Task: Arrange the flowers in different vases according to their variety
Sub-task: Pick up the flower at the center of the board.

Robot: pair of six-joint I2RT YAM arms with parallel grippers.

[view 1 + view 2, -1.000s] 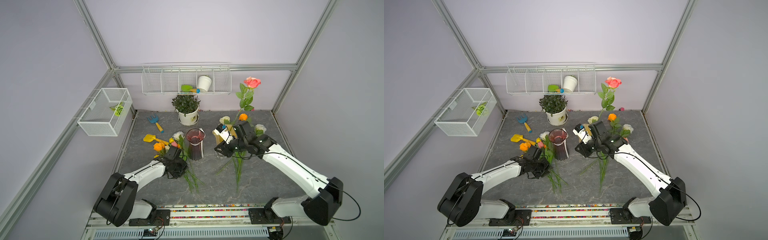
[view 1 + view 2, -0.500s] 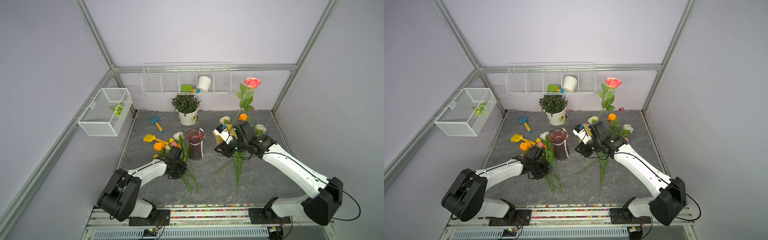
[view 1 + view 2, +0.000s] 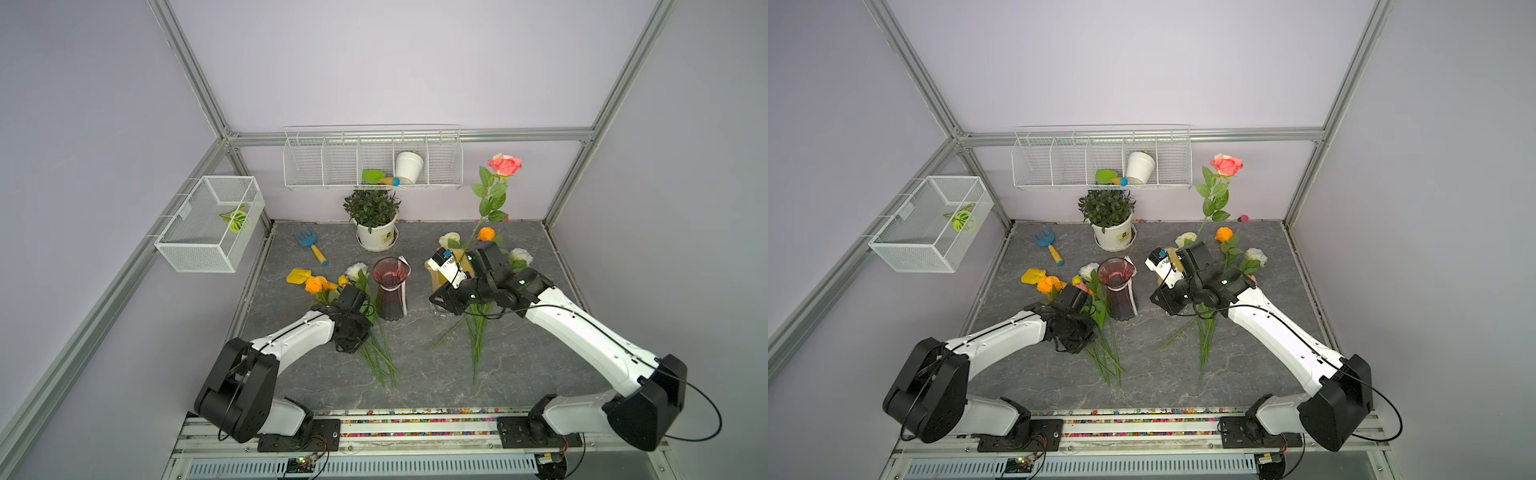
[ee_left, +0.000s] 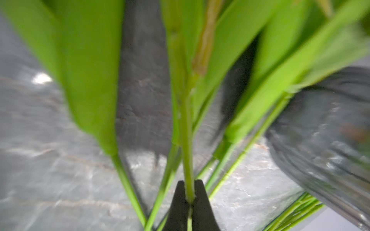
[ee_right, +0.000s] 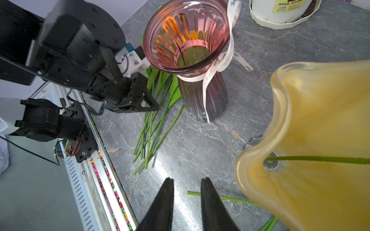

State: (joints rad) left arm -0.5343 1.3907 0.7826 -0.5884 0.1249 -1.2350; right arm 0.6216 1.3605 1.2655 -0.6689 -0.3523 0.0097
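Top views: tulips (image 3: 318,284) lie on the tabletop (image 3: 415,374) just left of the purple vase (image 3: 390,291). The left hand (image 3: 355,332) is low over their stems. A pink rose (image 3: 1226,164) stands upright, far right.

Left wrist, blurred: hand pinching one orange rose stem (image 4: 188,140).

Right wrist: right hand (image 5: 187,180) slightly spread, empty, beside the yellow vase (image 5: 310,140), which has one stem inside.

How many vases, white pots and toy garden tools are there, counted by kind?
Vases: 2, purple vase, yellow vase.
White pots: 2, plant pot, small pot.
Toy garden tools: 3, blue rake, yellow shovel, green shovel.
Total: 7.
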